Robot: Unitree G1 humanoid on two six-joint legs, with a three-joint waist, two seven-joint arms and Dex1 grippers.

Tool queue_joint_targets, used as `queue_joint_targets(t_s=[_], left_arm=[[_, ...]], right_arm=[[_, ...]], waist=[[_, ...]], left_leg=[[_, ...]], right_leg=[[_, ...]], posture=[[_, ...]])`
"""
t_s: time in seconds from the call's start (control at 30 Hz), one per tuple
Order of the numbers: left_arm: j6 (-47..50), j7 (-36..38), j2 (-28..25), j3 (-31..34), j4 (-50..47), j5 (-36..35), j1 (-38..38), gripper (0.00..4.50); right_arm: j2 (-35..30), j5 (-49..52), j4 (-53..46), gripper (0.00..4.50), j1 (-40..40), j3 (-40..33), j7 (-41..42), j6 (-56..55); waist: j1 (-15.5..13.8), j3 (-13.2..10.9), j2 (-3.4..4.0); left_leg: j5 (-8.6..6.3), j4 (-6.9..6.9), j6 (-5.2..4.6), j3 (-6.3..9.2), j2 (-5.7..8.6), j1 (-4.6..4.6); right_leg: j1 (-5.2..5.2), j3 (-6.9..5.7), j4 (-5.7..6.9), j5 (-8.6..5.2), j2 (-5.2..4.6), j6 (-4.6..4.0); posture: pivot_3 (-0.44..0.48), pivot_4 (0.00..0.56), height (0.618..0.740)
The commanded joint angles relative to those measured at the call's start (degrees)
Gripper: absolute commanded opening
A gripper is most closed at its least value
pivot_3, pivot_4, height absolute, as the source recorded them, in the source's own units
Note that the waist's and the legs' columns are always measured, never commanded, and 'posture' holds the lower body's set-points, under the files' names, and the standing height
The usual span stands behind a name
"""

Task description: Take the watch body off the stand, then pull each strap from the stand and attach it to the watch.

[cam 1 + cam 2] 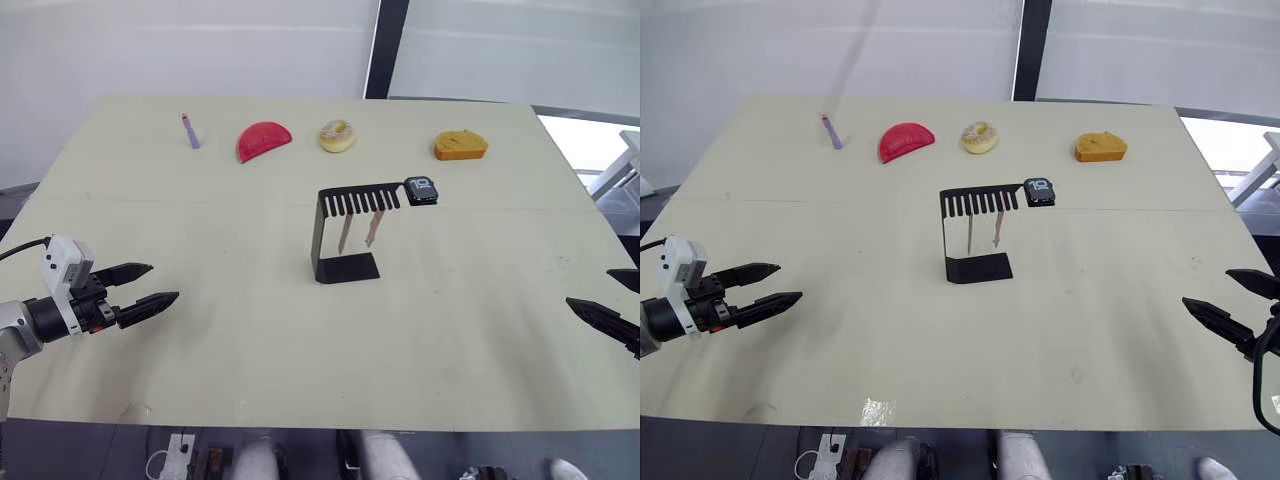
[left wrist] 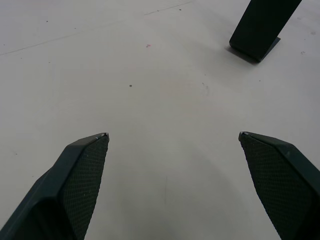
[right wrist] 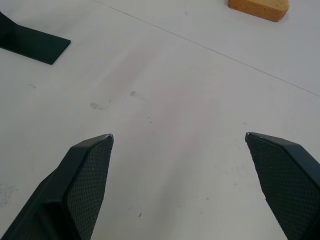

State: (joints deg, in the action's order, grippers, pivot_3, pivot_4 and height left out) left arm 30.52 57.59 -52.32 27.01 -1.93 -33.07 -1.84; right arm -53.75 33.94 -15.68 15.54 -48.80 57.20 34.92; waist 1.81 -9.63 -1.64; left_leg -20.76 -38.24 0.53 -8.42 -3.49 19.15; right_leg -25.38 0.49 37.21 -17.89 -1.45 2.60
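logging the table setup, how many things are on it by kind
stand: 1
watch body: 1
pink straps: 2
purple stick: 1
toy foods, a red slice, a doughnut and an orange piece: 3
total: 8

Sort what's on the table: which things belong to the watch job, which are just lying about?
Job: watch body, stand, two straps.
Lying about: purple stick, red slice, doughnut, orange piece.
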Motion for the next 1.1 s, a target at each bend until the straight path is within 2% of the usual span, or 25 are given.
queue_joint_targets(t_s=[0.03, 0.33, 0.4, 0.57, 0.7, 0.77, 0.87, 1.0, 1.1], left_arm=[[-1.4, -0.2, -0.2, 0.5, -1.9, 0.1, -1.1, 4.48], [1.3, -0.8, 0.6, -4.5, -5.7, -1.7, -5.1, 4.48], [3.5, -0.3, 0.0, -5.2, -8.0, -3.7, -7.1, 4.48], [9.3, 1.8, -0.8, -8.3, -14.1, -9.9, -14.2, 4.48], [12.8, 1.9, 1.1, -11.3, -15.6, -15.0, -22.8, 4.48], [13.8, 0.7, 2.9, -12.4, -14.3, -16.5, -28.0, 4.48], [11.9, 1.2, 4.8, -15.5, -10.8, -13.9, -33.3, 4.48], [8.5, 3.0, 7.8, -19.8, -6.3, -10.7, -39.1, 4.48], [6.2, 3.9, 10.0, -21.8, -3.9, -8.6, -42.2, 4.48]], right_arm=[[-0.8, -0.9, -0.1, 4.50, -0.7, -0.2, 0.3, -2.4], [2.7, -3.4, -4.9, 4.50, -1.9, 2.3, -5.6, -4.9], [4.4, -2.1, -9.6, 4.50, -1.9, 2.8, -8.6, -2.6], [9.4, 8.9, -26.2, 4.50, -3.1, 4.0, -19.2, 7.7], [13.0, 20.9, -37.8, 4.50, -8.8, 8.2, -37.9, 15.3], [15.4, 26.1, -40.8, 4.50, -14.0, 12.8, -51.0, 17.7], [17.9, 32.0, -41.6, 4.50, -23.5, 20.5, -68.9, 20.1], [18.0, 37.4, -38.3, 4.50, -34.9, 28.7, -83.2, 21.8], [18.1, 39.1, -35.5, 4.50, -40.9, 33.2, -89.9, 22.6]], waist=[[0.0, 0.0, 0.00], [-0.1, 0.0, 0.00], [-0.1, 0.0, 0.01], [0.0, 0.0, 0.04], [0.1, 0.0, 0.04], [0.1, 0.0, 0.00], [0.3, 0.0, 0.02], [0.4, 0.0, 0.06], [0.3, 0.0, 0.06]], left_leg=[[0.00, 0.00, 0.00, 0.00, 0.00, 0.00], [0.02, 0.00, 0.03, 0.00, 0.00, 0.01], [0.02, -0.03, 0.04, 0.00, 0.01, 0.01], [0.07, -0.06, 0.13, 0.02, 0.01, -0.02], [0.11, -0.07, 0.19, 0.02, 0.02, -0.04], [0.14, -0.19, 0.21, 0.04, 0.02, 0.00], [0.13, -0.36, 0.21, 0.04, 0.03, 0.02], [0.14, -0.41, 0.21, 0.02, 0.03, 0.07], [0.14, -0.52, 0.19, 0.03, 0.02, 0.16]], right_leg=[[0.00, 0.00, 0.00, 0.00, 0.00, 0.00], [-0.01, -0.02, 0.01, 0.00, 0.02, 0.01], [-0.01, 0.00, 0.05, 0.00, 0.01, 0.01], [-0.01, 0.01, 0.20, 0.00, 0.02, 0.00], [-0.02, 0.01, 0.27, -0.01, 0.03, -0.01], [-0.04, 0.00, 0.30, -0.01, 0.04, -0.02], [-0.04, 0.01, 0.38, -0.02, 0.04, -0.03], [-0.14, 0.01, 0.45, -0.05, 0.05, -0.09], [-0.18, 0.00, 0.45, -0.05, 0.05, -0.09]], posture=[[0.000, 0.150, 0.737], [0.000, 0.150, 0.737], [0.000, 0.150, 0.737], [0.000, 0.150, 0.737], [0.000, 0.150, 0.737], [0.000, 0.150, 0.737], [0.000, 0.150, 0.737], [0.000, 0.150, 0.737], [0.000, 0.150, 0.737]])
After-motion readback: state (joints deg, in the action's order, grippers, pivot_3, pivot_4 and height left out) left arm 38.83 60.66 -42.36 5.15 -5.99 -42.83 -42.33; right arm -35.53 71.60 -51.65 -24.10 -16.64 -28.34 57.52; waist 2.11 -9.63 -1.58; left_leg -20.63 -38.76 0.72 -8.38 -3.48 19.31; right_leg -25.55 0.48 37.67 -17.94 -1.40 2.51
